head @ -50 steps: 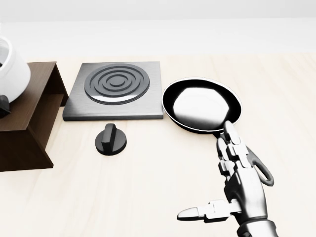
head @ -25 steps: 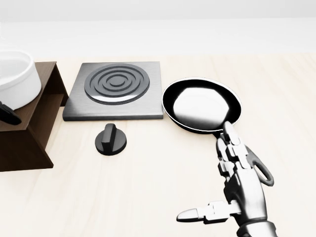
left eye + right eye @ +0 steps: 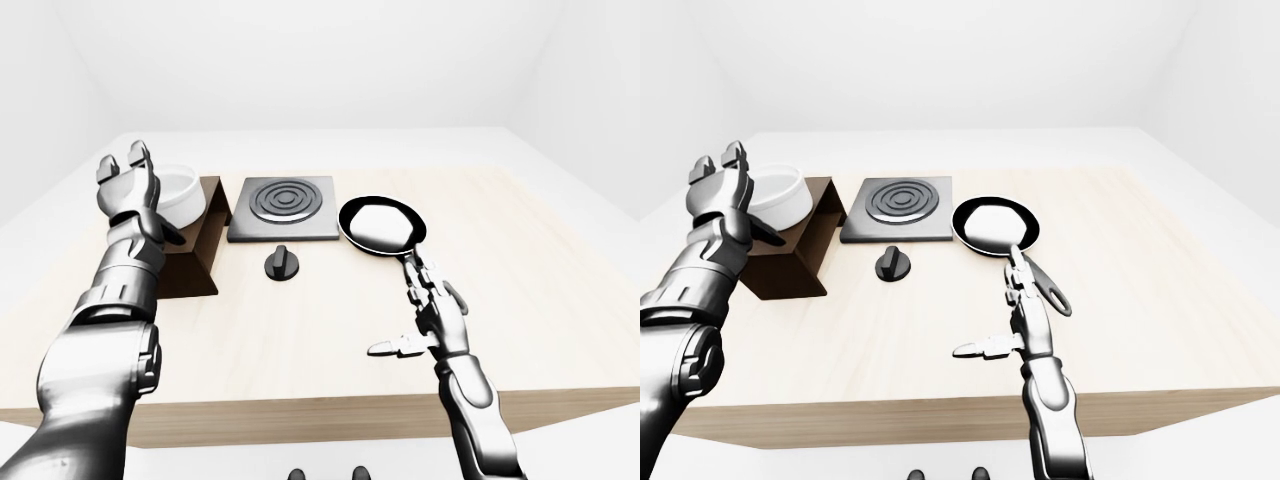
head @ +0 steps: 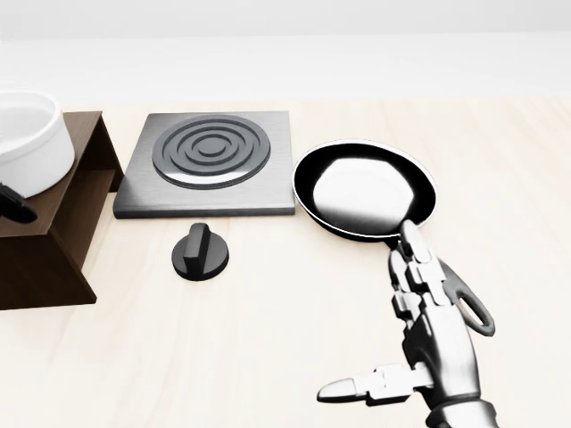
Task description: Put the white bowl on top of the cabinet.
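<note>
The white bowl [image 3: 777, 196] is sitting on the cabinet [image 3: 805, 245]; the left hand [image 3: 128, 180], fingers spread, is letting go of it

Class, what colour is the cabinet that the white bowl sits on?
Dark brown; the cabinet shows best in the head view.

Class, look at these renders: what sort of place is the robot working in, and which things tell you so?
Probably a simulated kitchen worktop: a hotplate with its knob, a frying pan, and a white bowl on a small wooden cabinet.
</note>
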